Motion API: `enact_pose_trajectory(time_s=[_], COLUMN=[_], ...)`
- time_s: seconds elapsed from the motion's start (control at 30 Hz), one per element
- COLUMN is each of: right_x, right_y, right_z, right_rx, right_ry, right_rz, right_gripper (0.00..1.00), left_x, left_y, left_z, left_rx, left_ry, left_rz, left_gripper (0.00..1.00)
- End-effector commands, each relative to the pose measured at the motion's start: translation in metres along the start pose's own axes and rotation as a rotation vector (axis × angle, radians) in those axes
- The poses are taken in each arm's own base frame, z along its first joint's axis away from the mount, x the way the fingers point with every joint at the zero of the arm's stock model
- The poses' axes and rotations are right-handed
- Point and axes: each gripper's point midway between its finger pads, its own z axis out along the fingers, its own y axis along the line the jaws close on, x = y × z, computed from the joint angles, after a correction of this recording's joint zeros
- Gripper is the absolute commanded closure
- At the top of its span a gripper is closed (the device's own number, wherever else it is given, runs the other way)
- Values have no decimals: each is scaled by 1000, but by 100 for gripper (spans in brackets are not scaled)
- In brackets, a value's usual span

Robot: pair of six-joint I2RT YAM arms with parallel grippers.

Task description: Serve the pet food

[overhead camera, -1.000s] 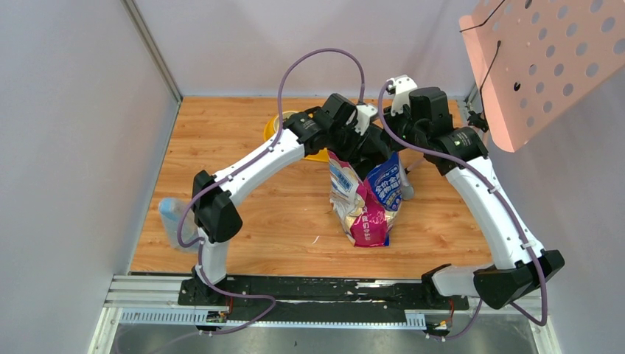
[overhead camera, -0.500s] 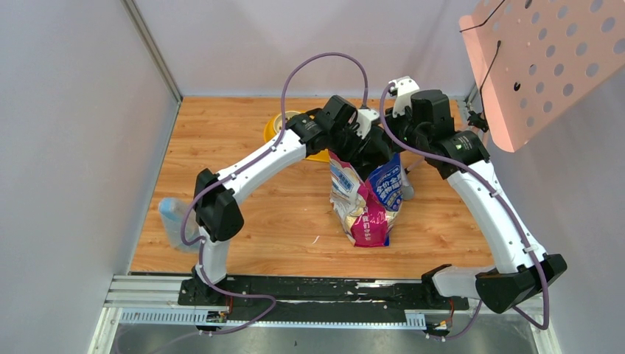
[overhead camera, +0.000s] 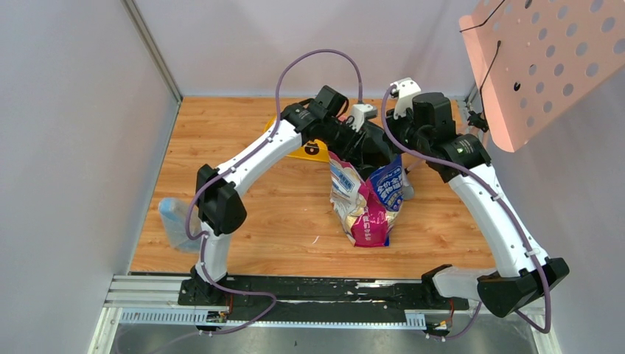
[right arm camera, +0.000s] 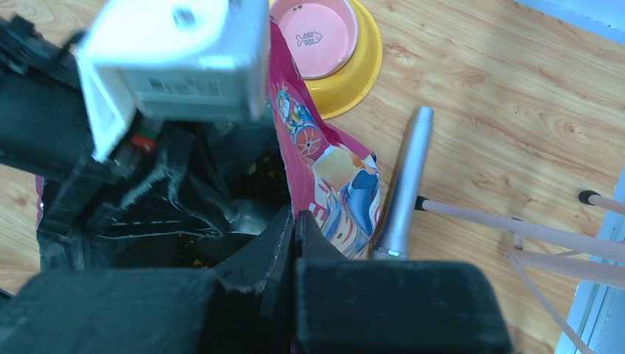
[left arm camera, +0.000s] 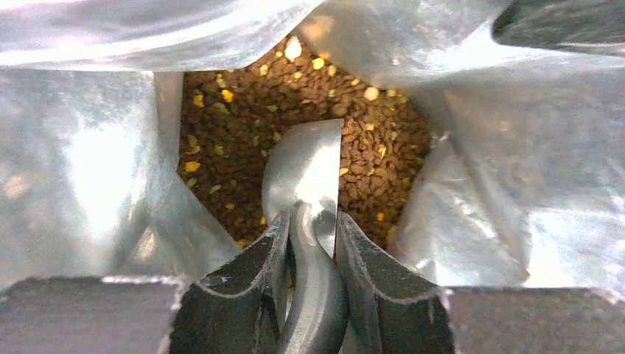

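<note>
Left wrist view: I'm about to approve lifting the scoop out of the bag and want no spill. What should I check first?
1. Grip: the left gripper is clamped on the metal scoop at its handle: ok.
2. Load: kibble on the scoop: not ok; its visible face is bare metal, lying on the heap.
3. Opening: the bag mouth is spread around the scoop: ok.
4. Hold: the right gripper is shut on the bag's rim: ok.
5. Target: the pet bowl is upright, uncovered and empty: ok.
</note>
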Motion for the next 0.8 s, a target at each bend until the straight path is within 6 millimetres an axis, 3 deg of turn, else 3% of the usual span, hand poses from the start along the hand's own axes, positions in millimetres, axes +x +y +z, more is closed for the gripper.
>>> enact_pose_trajectory(time_s=[0.0, 0.17, 0.47, 0.77], right_x=[-32, -30, -22, -24], right_y=[-1, -13, -20, -25], right_z=[-11, -15, -18, -14], right_rx=[4, 66, 100, 118], right_ry=[-141, -140, -120, -104], right_rz=[-21, -59, -102, -131], right_gripper=[100, 100, 100, 100], left_x=[-38, -62, -80, -87], left_y=[-32, -34, 19, 42], left_z=[-45, -67, -94, -122], left_rx=[213, 357, 274, 216], left_ry=[-119, -202, -323, -421], left_rz=[-96, -224, -486, -623], left_gripper=[100, 100, 100, 100])
